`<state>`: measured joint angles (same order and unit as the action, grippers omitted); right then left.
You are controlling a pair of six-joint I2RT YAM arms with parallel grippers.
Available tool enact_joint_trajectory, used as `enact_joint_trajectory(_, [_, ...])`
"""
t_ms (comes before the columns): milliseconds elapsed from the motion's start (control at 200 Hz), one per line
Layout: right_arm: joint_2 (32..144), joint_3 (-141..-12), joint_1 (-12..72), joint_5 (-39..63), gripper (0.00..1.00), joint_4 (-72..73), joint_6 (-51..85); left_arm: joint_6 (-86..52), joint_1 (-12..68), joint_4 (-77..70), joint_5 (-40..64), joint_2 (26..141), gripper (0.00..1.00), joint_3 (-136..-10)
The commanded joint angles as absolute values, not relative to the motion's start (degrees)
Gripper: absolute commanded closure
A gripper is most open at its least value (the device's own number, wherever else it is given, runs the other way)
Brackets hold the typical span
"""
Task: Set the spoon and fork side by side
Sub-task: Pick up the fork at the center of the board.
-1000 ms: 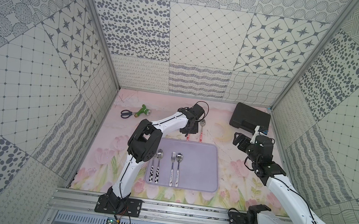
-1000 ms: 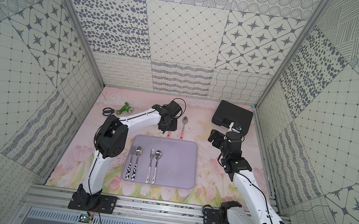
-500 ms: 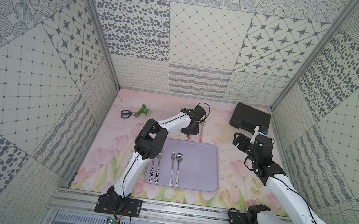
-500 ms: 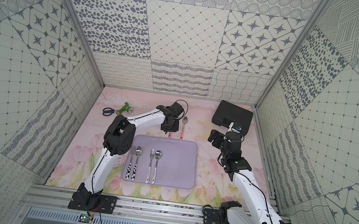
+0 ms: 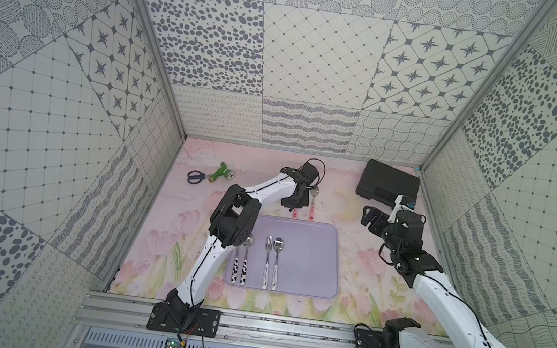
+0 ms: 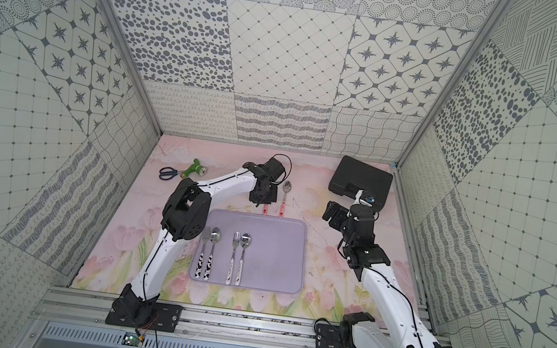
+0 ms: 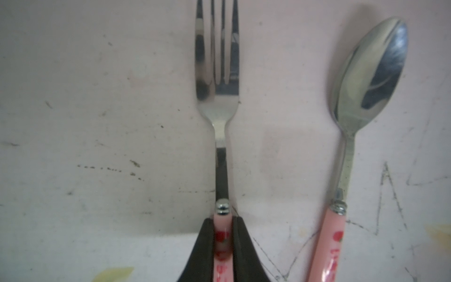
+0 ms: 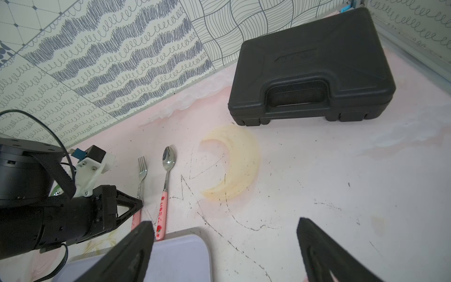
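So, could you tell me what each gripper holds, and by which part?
Left gripper: the fork, by its pink handle near the collar. Right gripper: open, empty.

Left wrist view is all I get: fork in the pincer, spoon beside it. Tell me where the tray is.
Observer: The tray lies just robot-side of the fork, by its handle end.
Operator: Report what's on it.
Observer: Two fork-and-spoon pairs, a left pair and a right pair, both on its left half.
Operator: Now the right pincer.
Observer: The right pincer is open and empty, hovering near the tray's far right corner.
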<state>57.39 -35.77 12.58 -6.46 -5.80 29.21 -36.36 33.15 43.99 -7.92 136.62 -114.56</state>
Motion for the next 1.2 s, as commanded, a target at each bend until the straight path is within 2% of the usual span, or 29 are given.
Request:
enact_joint_trajectory(0, [57.30, -35.33, 12.92, -6.30, 0.03, -3.87, 29.44, -36.01, 32.61, 47.13, -7.40, 135.87, 0.97, -114.90])
enact_joint_trajectory(515, [56.60, -35.33, 12.92, -6.42, 0.03, -4.22, 29.36, -36.73, 33.98, 45.75, -7.38, 126.24, 0.98, -108.84])
enact_joint_trajectory(1196, [55.71, -35.37, 12.92, -7.56, 0.03, -4.88, 29.18, -47.43, 45.92, 38.33, -12.30, 110.48, 0.97, -83.47])
